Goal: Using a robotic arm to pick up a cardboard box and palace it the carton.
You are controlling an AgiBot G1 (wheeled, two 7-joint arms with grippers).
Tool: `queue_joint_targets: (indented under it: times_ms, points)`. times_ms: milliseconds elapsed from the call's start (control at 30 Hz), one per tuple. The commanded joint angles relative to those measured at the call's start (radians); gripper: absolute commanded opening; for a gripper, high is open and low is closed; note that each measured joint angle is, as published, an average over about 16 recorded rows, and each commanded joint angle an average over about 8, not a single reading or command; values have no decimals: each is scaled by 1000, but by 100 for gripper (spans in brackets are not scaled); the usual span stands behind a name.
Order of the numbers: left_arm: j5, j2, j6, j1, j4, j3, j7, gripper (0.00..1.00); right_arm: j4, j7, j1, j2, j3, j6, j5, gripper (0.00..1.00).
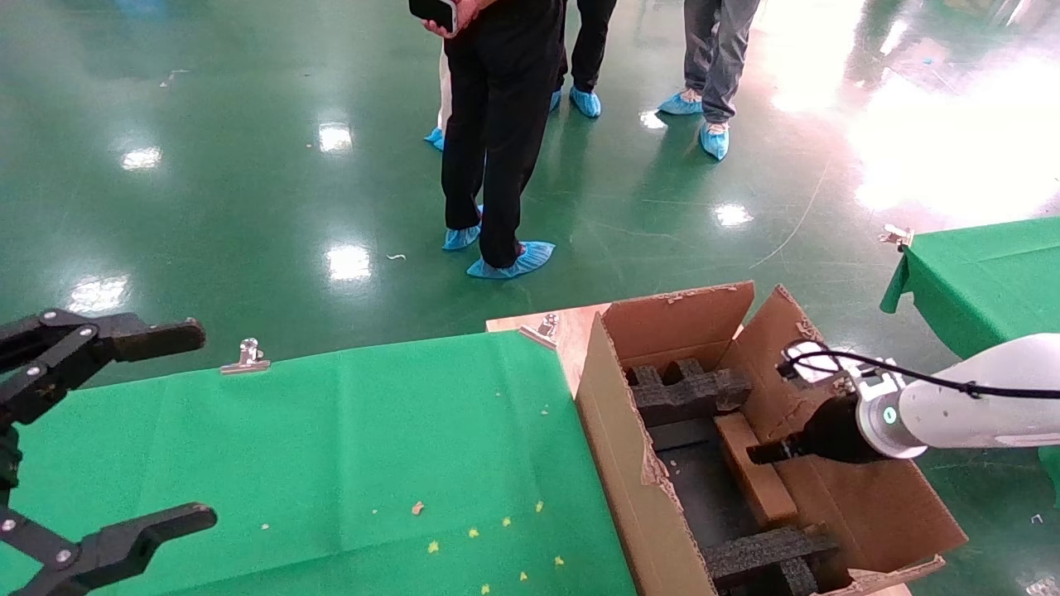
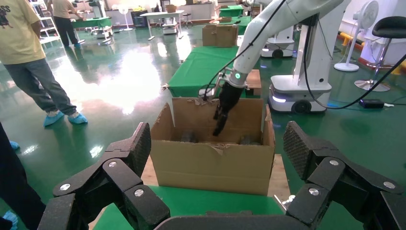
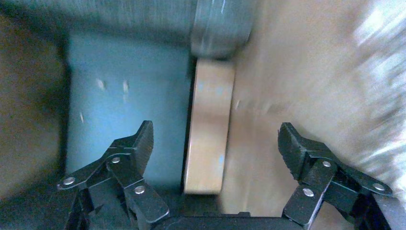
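Your right gripper point(image 3: 215, 143) hangs with its fingers point(image 3: 136, 143) spread wide above the box point(image 3: 209, 127), which lies lengthwise between them, touching neither. One end of the box meets what looks like a foam block point(image 3: 221, 26), blurred here.

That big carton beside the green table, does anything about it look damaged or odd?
Yes. The carton has torn, ragged flap edges, plainest along its near wall and at the top flap. Inside, the small box lies between black foam blocks. The open right gripper hangs over it, not gripping. Yellowish scraps litter the green cloth.
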Motion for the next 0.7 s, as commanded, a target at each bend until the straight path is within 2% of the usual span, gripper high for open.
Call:
queue_joint_targets:
  times_ms: [33, 233, 500, 600, 700]
  points:
    - [0, 0, 0, 0, 0, 0, 0, 100, 9, 5, 12, 7, 0, 7, -6, 100]
    - [0, 0, 0, 0, 0, 0, 0, 100, 112, -15, 105, 46, 23, 45, -42, 100]
    - [0, 0, 0, 0, 0, 0, 0, 100, 361, -92, 217, 142, 84, 107, -58, 100]
    - [0, 0, 0, 0, 0, 0, 0, 100, 455, -139, 243, 176, 117, 102, -27, 100]
    - [0, 0, 0, 0, 0, 0, 0, 100, 512, -210, 257, 193, 158, 58, 40, 100]
